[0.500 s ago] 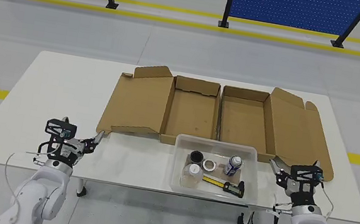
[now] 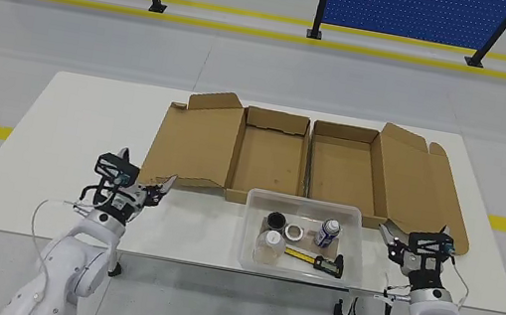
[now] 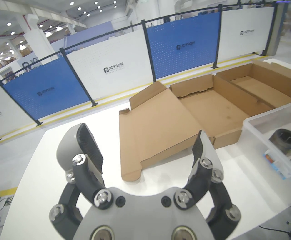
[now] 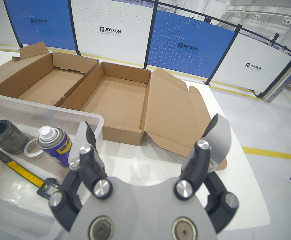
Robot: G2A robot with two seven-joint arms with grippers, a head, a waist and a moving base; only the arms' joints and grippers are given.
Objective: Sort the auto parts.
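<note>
- The left tool [image 3: 141, 136] hangs over the near left part of the white bench [image 2: 67, 126], its ribbed jaws spread wide with nothing between them
- The right tool [image 4: 151, 122] sits at the bench's near right edge, just beside the tub, jaws wide too and holding nothing
- Between the two tools stands a clear plastic rectangular tub [image 2: 249, 243] at the near edge of the bench, and the parts lie inside it
- In the tub: a yellow-and-black digital caliper [image 4: 25, 176] lies along the near side; behind it a blue spray can with a white cap [image 4: 54, 145] stands upright, a silver metal ring [image 4: 34, 148] lies just beside the can, and a dark grey metal sleeve [image 4: 10, 137] is next to the ring
- Beyond the tub two open brown cardboard boxes sit side by side, touching: the left box [image 2: 271, 161] and the right box [image 2: 339, 172], each with its lid folded outward onto the bench
- Blue and white perforated fence panels [image 2: 409, 7] stand on the floor past the bench
</note>
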